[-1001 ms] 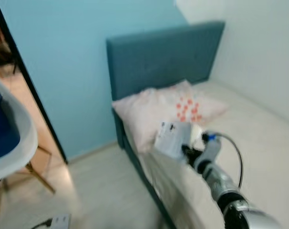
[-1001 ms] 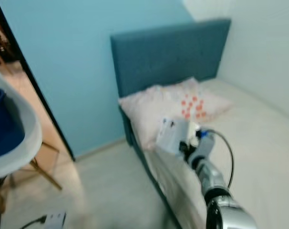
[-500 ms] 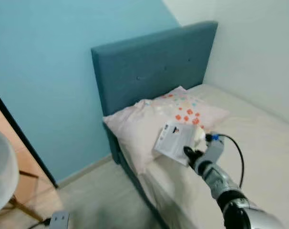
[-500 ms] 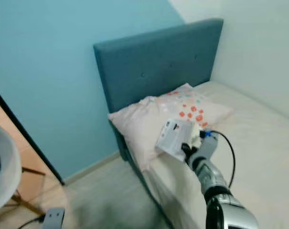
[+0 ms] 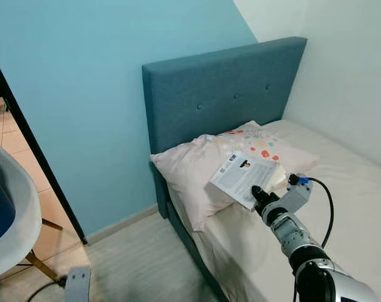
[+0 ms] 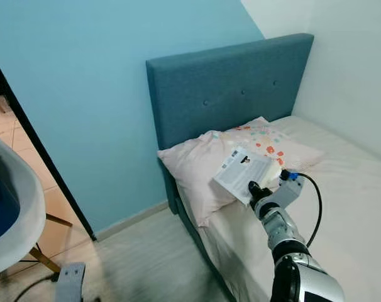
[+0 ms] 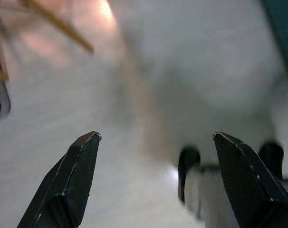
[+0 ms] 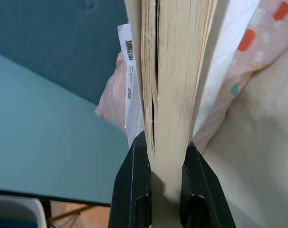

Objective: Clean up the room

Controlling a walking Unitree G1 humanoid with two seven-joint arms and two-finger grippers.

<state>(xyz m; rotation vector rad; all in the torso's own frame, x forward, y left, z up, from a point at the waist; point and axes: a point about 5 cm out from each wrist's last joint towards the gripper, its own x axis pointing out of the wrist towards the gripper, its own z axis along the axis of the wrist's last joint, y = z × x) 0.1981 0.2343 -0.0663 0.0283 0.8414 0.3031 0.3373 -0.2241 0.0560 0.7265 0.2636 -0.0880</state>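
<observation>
My right gripper (image 5: 263,197) is shut on a white paperback book (image 5: 245,178), held above the near edge of the bed (image 5: 341,207) beside the pink pillow (image 5: 197,173). In the right wrist view the two black fingers (image 8: 132,183) clamp the book's yellowed page edge (image 8: 175,71), with the cover's barcode showing. The left gripper (image 7: 156,178) hangs open over pale floor, nothing between its fingers.
A teal headboard (image 5: 222,88) stands against the blue wall. A white chair (image 5: 11,220) with wooden legs is at the left by a dark doorway. The grey top of my left gripper shows above the floor. Open floor lies between chair and bed.
The camera view has swung right then settled, showing less of the chair. The right gripper still holds the book, now tipped flatter and nearer the pillow.
</observation>
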